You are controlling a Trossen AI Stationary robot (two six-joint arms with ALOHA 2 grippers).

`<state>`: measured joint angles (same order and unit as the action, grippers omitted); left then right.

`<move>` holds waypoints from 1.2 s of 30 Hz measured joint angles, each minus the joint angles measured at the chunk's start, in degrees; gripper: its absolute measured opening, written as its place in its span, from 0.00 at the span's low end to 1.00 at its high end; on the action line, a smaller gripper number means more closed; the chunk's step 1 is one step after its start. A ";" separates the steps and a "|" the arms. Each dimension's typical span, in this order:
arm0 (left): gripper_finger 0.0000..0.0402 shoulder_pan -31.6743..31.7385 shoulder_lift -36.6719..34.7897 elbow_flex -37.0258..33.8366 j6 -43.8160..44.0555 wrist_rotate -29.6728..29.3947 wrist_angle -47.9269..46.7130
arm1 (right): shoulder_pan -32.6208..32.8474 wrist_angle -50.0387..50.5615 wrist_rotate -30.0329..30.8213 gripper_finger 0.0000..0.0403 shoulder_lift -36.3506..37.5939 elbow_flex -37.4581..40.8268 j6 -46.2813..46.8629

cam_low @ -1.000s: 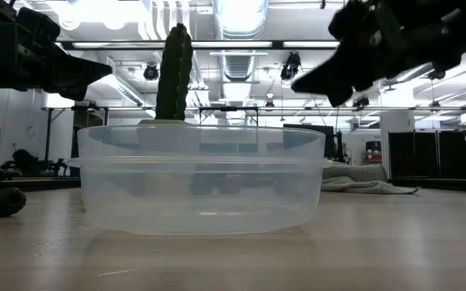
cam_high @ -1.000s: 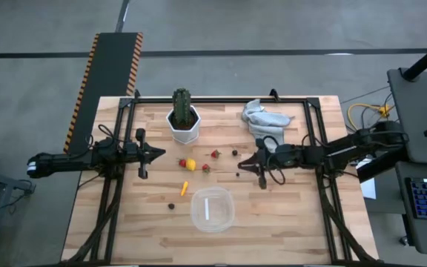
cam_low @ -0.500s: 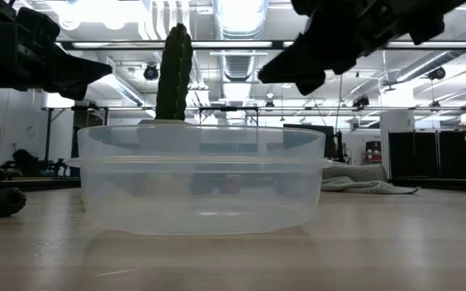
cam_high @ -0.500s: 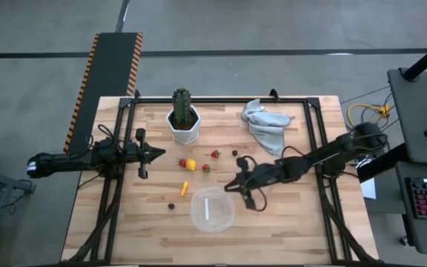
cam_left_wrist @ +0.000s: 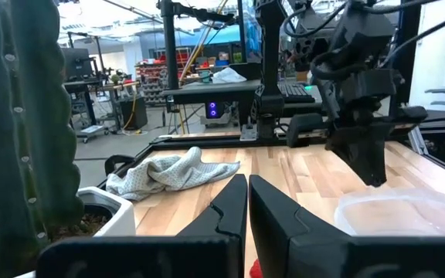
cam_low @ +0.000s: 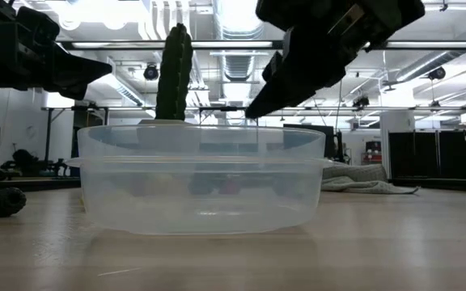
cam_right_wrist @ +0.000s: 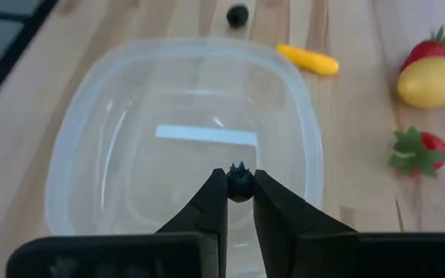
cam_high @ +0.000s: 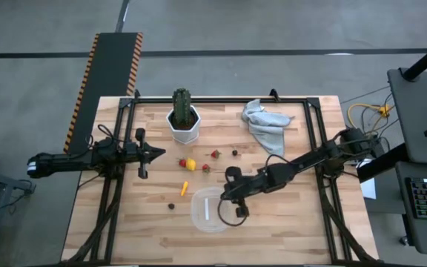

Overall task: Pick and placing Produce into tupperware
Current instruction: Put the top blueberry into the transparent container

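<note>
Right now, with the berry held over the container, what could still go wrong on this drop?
1. The right gripper pinches the small dark berry only at its fingertips; it could slip early or stick on release.
2. The tupperware is shallow and empty, so the round berry may bounce or roll out.
3. The gripper hangs close above the rim in the low view; descending could nudge the light container.

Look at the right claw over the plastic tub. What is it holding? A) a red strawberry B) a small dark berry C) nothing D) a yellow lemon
B: the right claw is pinched on a small dark berry, hovering above the clear tub; the lemon lies on the table.
</note>
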<state>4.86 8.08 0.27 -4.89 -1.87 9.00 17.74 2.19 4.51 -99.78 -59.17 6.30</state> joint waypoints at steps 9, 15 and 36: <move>0.00 0.00 -0.09 0.00 0.00 0.00 0.00 | -0.02 3.68 -0.22 0.09 -3.19 -2.43 0.03; 0.00 0.00 0.00 0.00 0.00 0.02 -0.02 | -0.02 3.60 -0.44 0.11 -3.44 -2.41 0.40; 0.00 0.00 0.02 0.00 0.00 0.05 -0.02 | -0.13 3.67 -1.84 0.19 -3.44 -2.22 0.54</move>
<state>4.86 8.10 0.27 -4.89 -1.83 8.97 17.61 5.87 2.67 -103.22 -61.39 6.84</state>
